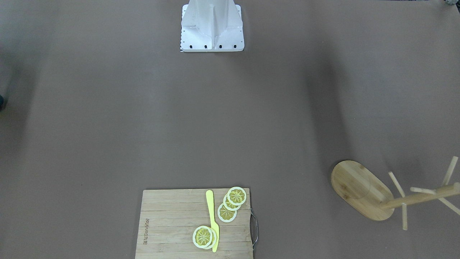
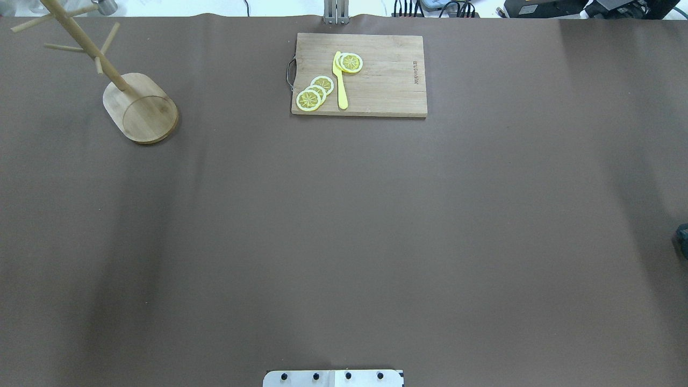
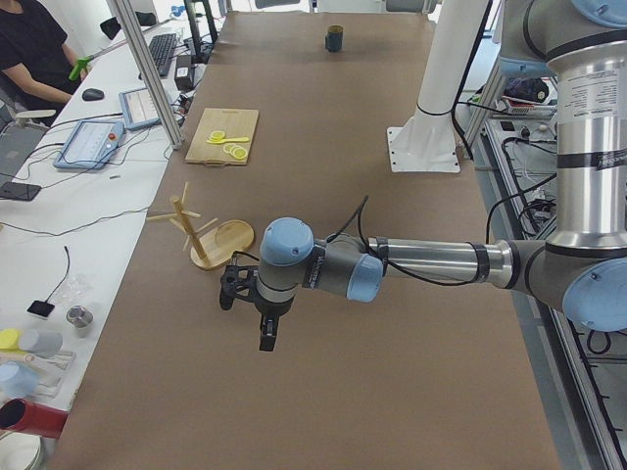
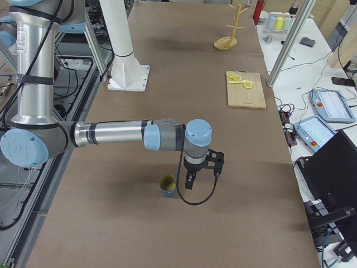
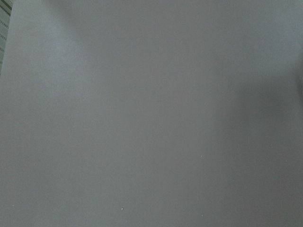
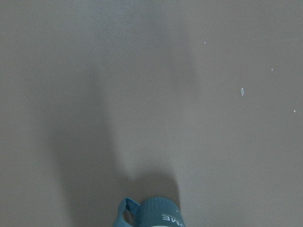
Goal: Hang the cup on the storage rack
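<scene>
Right gripper hangs just beside the cup, which stands upright on the table; we cannot tell how wide the gripper is open. Left gripper hovers well apart from the cup, its opening equally unclear to us. Storage rack also stands far from the cup.

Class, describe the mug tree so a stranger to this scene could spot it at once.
Start with the brown table; at its far edge lies a bamboo cutting board. Toward the robot's left end stands the storage rack: same bamboo, but an oval base with an upright post and thin angled pegs.
</scene>
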{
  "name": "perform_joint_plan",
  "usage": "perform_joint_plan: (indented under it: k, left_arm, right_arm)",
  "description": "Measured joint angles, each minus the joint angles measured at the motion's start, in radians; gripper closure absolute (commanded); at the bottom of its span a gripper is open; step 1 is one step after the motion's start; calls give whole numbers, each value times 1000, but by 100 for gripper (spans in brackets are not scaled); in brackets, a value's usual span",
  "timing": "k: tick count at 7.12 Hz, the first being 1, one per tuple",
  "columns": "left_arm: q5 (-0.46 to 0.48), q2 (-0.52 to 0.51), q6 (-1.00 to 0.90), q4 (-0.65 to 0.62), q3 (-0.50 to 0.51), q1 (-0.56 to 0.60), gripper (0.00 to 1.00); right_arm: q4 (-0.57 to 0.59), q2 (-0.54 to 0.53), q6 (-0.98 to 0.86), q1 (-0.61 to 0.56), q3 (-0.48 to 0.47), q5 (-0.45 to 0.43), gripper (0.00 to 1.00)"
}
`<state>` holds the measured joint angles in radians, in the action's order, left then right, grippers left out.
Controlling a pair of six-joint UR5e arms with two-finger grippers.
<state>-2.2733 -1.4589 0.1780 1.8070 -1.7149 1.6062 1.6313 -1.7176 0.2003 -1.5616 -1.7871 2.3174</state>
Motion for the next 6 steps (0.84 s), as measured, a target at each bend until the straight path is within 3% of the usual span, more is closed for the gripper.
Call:
perform_joint_plan:
  k: [4, 6]
  left_arm:
    - [0, 0, 4, 0, 0, 0, 2]
    - [0, 0, 6, 0, 2, 0, 2]
  right_arm:
    - [-209, -231, 179, -1, -61, 40, 0]
    - [-320, -264, 346, -1, -51, 61, 0]
